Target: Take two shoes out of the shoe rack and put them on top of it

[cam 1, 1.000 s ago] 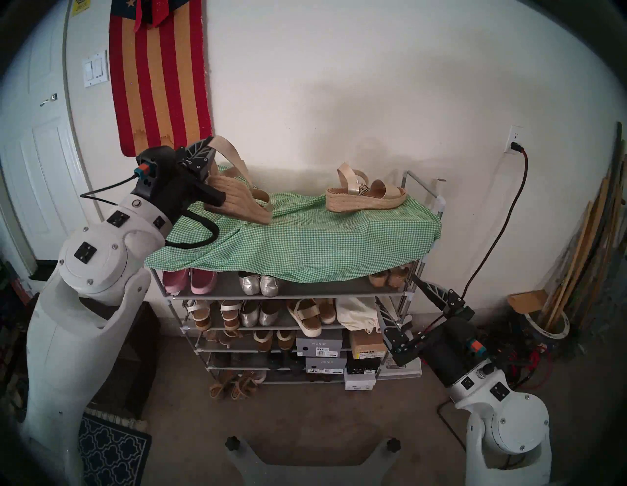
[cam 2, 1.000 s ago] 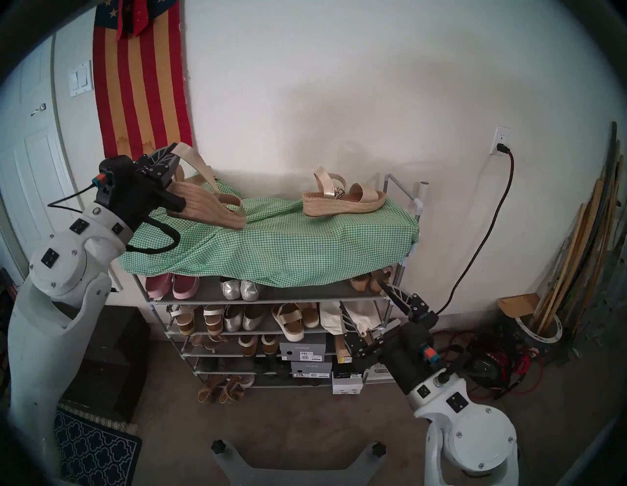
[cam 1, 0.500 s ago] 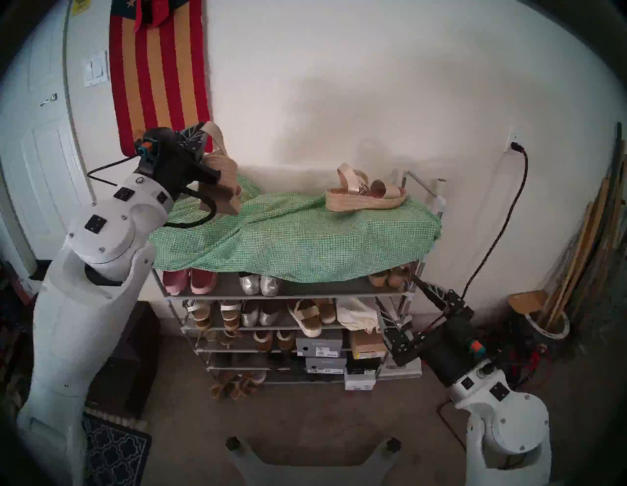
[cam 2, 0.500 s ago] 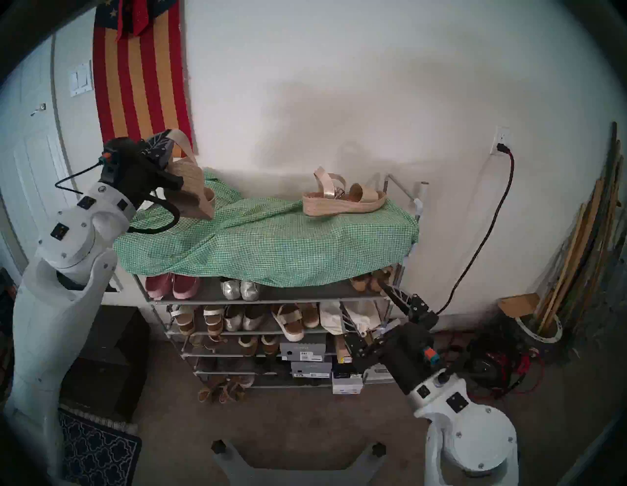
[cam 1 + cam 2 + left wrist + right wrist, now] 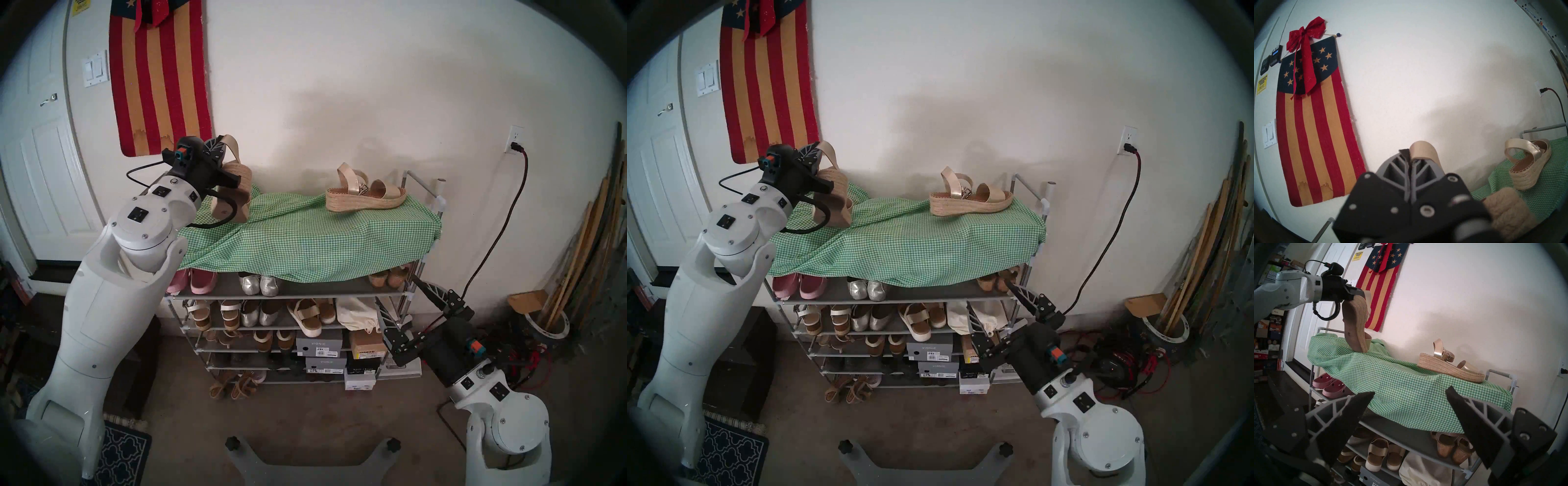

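Carried rightward, left tool (image 5: 217,149) grips sandal (image 5: 234,190); right tool (image 5: 403,298) open; box (image 5: 319,342) reads VIONIC.

The word "VIONIC" stood in white letters on the front of a grey shoe box (image 5: 319,340) on a lower shelf, and again on the grey shoe box beneath it (image 5: 325,362). A yellow sticker (image 5: 1262,84) on the wall bore black print too small to read.
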Controlling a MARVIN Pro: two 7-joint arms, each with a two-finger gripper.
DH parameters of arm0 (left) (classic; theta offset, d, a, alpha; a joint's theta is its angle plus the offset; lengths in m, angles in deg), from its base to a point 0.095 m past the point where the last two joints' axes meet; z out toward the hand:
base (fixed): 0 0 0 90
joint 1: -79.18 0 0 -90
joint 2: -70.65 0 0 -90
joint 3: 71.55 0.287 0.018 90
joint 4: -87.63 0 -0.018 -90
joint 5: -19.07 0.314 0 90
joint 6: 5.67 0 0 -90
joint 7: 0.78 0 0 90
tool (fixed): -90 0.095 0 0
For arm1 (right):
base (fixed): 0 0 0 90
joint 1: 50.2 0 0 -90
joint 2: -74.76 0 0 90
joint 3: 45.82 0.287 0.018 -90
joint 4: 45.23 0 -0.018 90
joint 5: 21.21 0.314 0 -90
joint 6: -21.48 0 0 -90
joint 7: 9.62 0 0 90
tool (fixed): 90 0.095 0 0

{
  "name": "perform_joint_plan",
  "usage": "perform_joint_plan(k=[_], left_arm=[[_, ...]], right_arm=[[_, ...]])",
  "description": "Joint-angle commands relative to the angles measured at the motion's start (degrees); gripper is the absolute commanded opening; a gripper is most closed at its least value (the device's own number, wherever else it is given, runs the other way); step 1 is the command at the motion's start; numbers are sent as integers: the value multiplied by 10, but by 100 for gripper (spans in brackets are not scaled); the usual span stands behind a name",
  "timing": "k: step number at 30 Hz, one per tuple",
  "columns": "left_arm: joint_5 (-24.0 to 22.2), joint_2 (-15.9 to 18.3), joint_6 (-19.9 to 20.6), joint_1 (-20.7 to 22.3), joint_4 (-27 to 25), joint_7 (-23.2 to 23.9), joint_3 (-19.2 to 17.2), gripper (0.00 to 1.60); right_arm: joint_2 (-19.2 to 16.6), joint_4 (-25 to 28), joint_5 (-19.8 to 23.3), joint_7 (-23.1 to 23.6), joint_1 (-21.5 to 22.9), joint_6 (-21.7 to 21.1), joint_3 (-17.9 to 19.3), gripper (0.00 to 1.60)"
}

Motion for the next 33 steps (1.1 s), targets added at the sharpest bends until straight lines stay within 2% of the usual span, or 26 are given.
perform_joint_plan(k=[1, 4, 5, 8, 9, 10, 13, 15, 16, 17, 18, 19, 21, 22, 24, 27, 33], left_arm=[[14, -44, -2, 59, 29, -21, 15, 0], [20, -54, 0, 78, 45, -27, 24, 0], [26, -71, 2, 93, 67, -36, 37, 0], [33, -94, 5, 114, 95, -45, 57, 0], [35, -100, 3, 108, 98, -47, 62, 0], [38, -109, 7, 125, 114, -50, 73, 0], [42, -124, 8, 132, 131, -56, 91, 0], [48, -143, 12, 150, 162, -64, 120, 0], [48, -143, 12, 150, 162, -64, 120, 0], [54, -161, 13, 157, 185, -72, 140, 0], [54, -155, 12, 159, 191, -73, 151, 0], [56, -170, 14, 162, 205, -77, 160, 0], [56, -168, 14, 164, 211, -79, 170, 0], [61, -186, 15, 172, 236, -87, 190, 0], [63, -193, 15, 172, 245, -90, 197, 0], [70, -218, 19, 182, 289, -104, 230, 0], [79, -248, 24, 192, 338, -122, 257, 0]], right_arm=[[0, 0, 0, 0, 0, 0, -1, 160], [0, 0, 0, 0, 0, 0, -1, 160], [0, 0, 0, 0, 0, 0, -1, 160], [0, 0, 0, 0, 0, 0, -1, 160], [0, 0, 0, 0, 0, 0, -1, 160], [0, 0, 0, 0, 0, 0, -1, 160], [0, 0, 0, 0, 0, 0, -1, 160], [0, 0, 0, 0, 0, 0, -1, 160], [0, 0, 0, 0, 0, 0, -1, 160], [0, 0, -1, 0, 0, 0, -1, 160], [0, 0, -1, 0, 0, 0, -1, 160], [0, 0, -1, 0, 0, 0, -1, 160], [0, 0, -1, 0, 0, 0, -1, 160], [0, 0, -1, 0, 0, 0, -1, 160], [0, 0, -1, 0, 0, 0, -1, 160], [0, 0, -1, 0, 0, 0, -1, 160], [0, 0, -1, 0, 0, 0, -1, 160]])
